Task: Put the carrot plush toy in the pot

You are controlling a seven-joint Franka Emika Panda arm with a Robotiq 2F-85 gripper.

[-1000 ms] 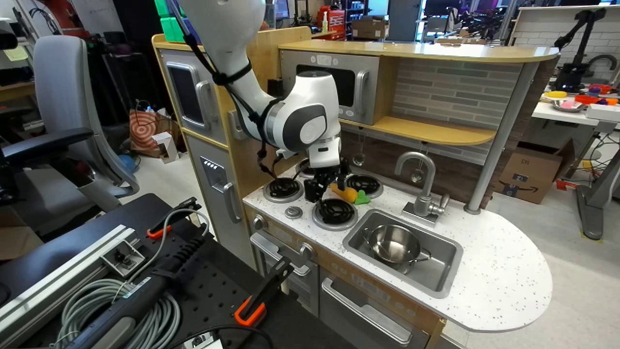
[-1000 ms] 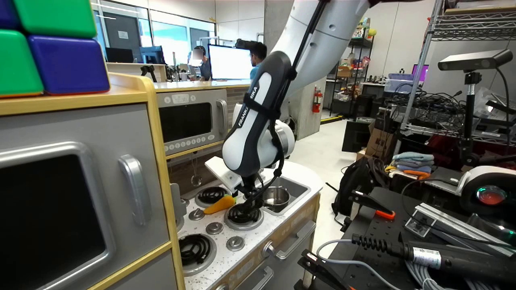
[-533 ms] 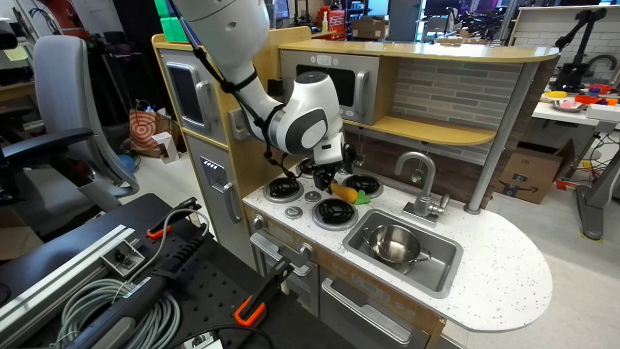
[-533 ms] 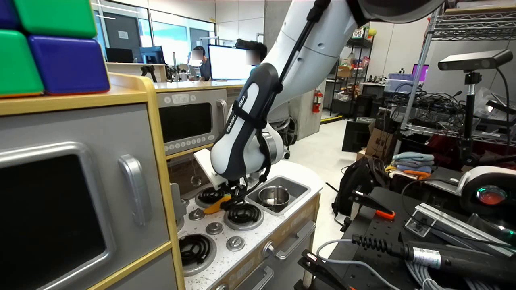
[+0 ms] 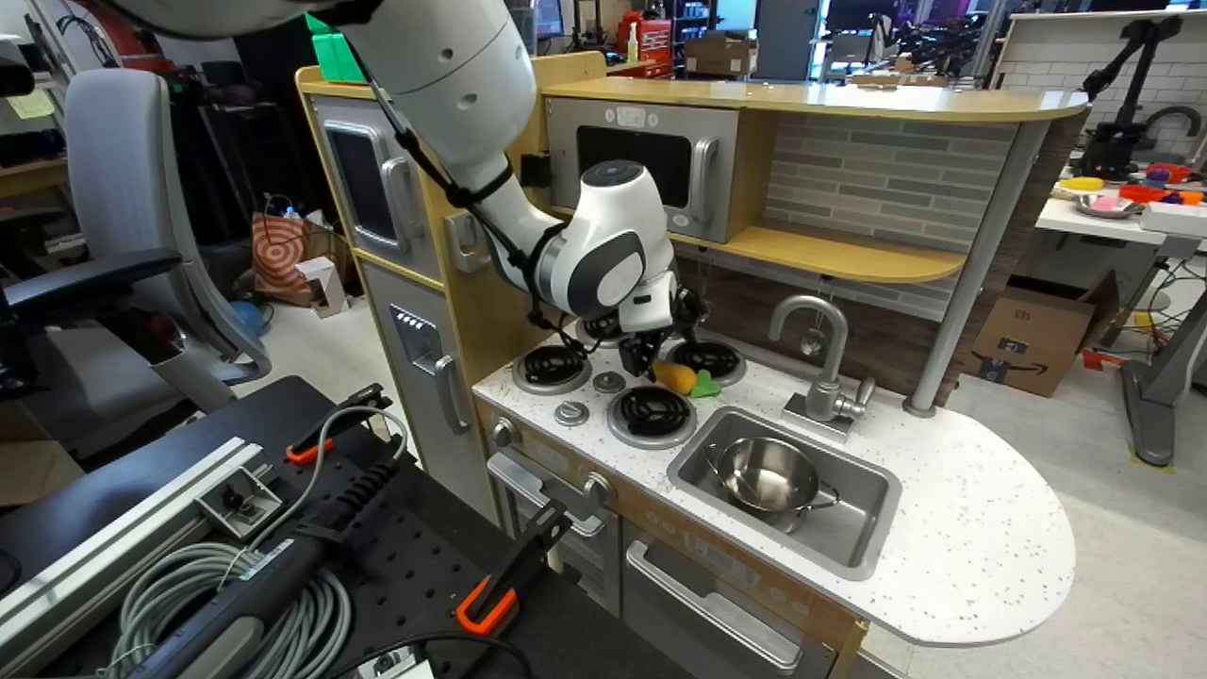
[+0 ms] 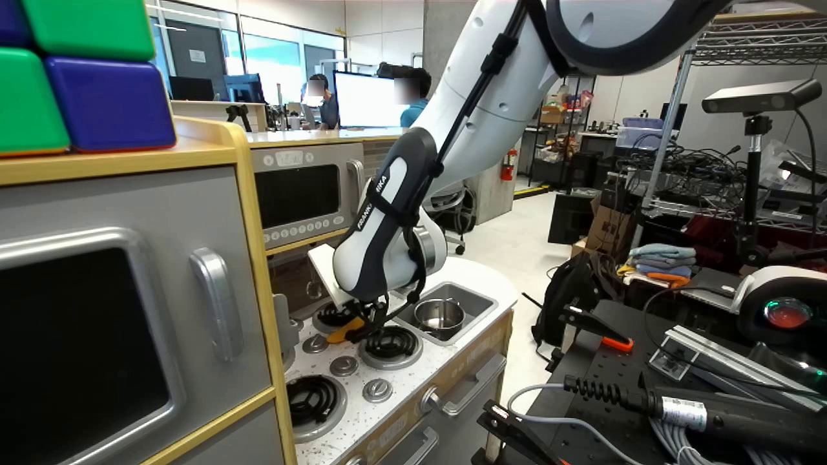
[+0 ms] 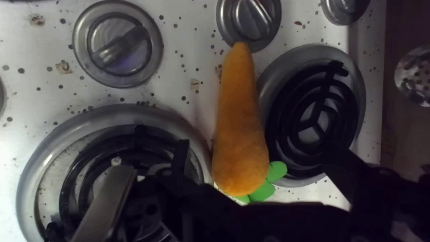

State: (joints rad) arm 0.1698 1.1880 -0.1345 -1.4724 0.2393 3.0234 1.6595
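Observation:
The carrot plush toy (image 7: 238,124), orange with green leaves, lies on the white stove top between two burners. It (image 6: 341,332) also shows in both exterior views, partly hidden by the gripper (image 5: 675,378). My gripper (image 7: 257,151) is open, with one finger on each side of the toy's thick leafy end and space around it. In both exterior views the gripper (image 5: 665,351) (image 6: 369,321) is low over the toy. The shiny silver pot (image 5: 771,476) stands upright in the grey sink, seen in both exterior views (image 6: 439,316), with nothing visible inside. It is outside the wrist view.
The sink (image 5: 863,514) has a curved faucet (image 5: 828,354) at its back edge. Black burners (image 5: 653,413) and silver knobs (image 7: 117,43) surround the toy. A microwave (image 5: 641,160) and a shelf (image 5: 839,255) stand behind; a tall cabinet (image 5: 396,283) stands beside the stove.
My gripper has moved away from above the burner nearest the pot, toward the rear of the stove, over the carrot toy, and has turned a little. The toy and pot have not moved.

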